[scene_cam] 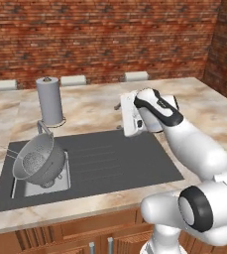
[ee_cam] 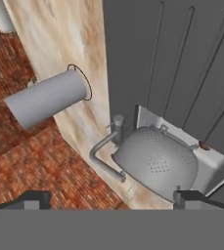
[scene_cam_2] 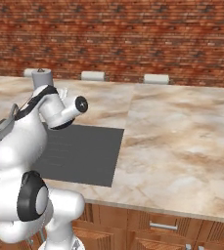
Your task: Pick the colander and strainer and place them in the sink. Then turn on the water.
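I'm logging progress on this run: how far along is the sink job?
Done: the colander sits tilted in the sink basin, and the strainer appears to lie inside the colander. In hand: nothing; the end effector is open, hovering over the drainboard. Left: turning on the water; none runs from the faucet.

A kitchen: a marble-look countertop [scene_cam: 100, 106] over wooden cabinet fronts [scene_cam_2: 172, 229], backed by a red brick wall [scene_cam: 100, 34]. Set into it is a dark sink [scene_cam: 115, 163] (ribbed drainboard, small steel basin) with a curved faucet [ee_cam: 103, 151].
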Tool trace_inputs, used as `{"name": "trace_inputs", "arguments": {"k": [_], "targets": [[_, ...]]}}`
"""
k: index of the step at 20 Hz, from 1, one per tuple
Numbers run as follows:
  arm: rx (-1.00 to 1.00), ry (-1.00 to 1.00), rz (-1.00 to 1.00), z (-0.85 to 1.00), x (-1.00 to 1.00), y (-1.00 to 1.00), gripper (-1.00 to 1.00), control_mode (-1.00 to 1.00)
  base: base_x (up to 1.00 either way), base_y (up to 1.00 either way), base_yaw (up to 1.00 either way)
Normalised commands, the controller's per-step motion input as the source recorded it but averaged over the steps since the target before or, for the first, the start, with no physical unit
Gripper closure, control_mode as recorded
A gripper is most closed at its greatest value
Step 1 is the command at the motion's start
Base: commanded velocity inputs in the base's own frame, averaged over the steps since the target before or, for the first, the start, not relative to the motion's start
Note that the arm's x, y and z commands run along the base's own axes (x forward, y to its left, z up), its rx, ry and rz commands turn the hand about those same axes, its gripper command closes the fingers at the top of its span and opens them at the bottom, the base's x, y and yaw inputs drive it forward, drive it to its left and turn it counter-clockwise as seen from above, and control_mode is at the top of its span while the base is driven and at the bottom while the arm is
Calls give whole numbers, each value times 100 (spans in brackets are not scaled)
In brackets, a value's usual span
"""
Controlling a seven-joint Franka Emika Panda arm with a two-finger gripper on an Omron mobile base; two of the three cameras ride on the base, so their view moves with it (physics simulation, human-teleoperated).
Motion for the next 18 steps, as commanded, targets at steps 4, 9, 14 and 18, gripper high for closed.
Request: {"name": "trace_inputs", "arguments": {"k": [4,9,14,18], "targets": [[9,32,0,-4,46,40,-100,-100,0,0,0],[13,30,0,-6,31,35,-100,-100,0,0,0],[14,17,0,-9,9,20,-100,-100,0,0,0],[10,4,0,-9,0,15,-100,-100,0,0,0]]}}
